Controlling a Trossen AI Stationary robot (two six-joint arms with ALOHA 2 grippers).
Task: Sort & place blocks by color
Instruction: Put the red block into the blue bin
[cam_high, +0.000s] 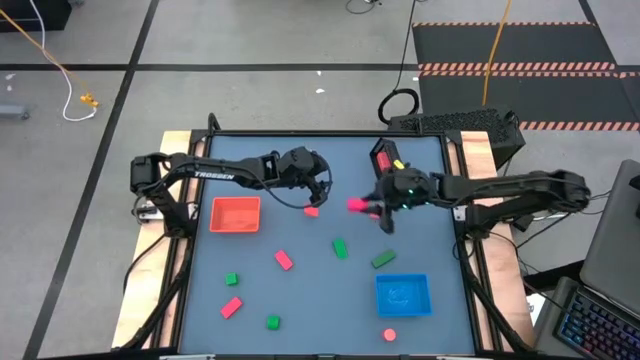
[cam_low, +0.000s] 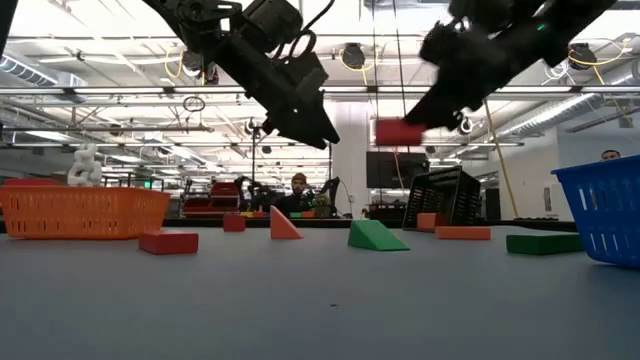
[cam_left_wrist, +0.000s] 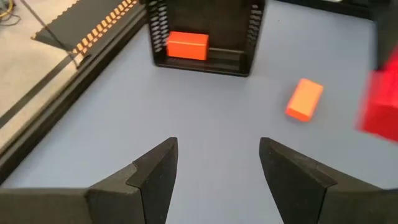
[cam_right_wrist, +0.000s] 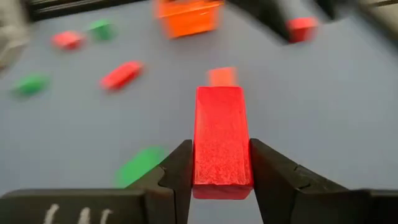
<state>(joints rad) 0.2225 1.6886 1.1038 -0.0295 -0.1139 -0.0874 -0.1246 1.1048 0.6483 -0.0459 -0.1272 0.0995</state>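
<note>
My right gripper (cam_high: 377, 208) hangs over the table's middle, shut on a red bar block (cam_right_wrist: 221, 140) that is held clear of the table (cam_low: 400, 131). My left gripper (cam_left_wrist: 217, 168) is open and empty, above the table (cam_high: 322, 190) just left of the right one, near a pink block (cam_high: 311, 211) lying flat. Other pink blocks (cam_high: 284, 260) and green blocks (cam_high: 340, 247) lie scattered on the blue table. An orange-red block (cam_left_wrist: 187, 46) rests inside the black tray (cam_left_wrist: 202, 59). My right gripper pinches the red bar between its two fingers, one pad on each long side near the bar's rear end (cam_right_wrist: 221, 177). The bar points forward along the fingers, past their tips. The arm comes in from the table's right, slanting down. The bar is lifted clear (cam_low: 400, 131).
The orange tray (cam_high: 236, 214) sits at the left, the blue tray (cam_high: 402, 294) near the right front, the black tray (cam_high: 385, 160) at the far edge. More blocks lie toward the near edge: pink (cam_high: 231, 307), green (cam_high: 273, 322). In the low view a person shows in the room behind.
</note>
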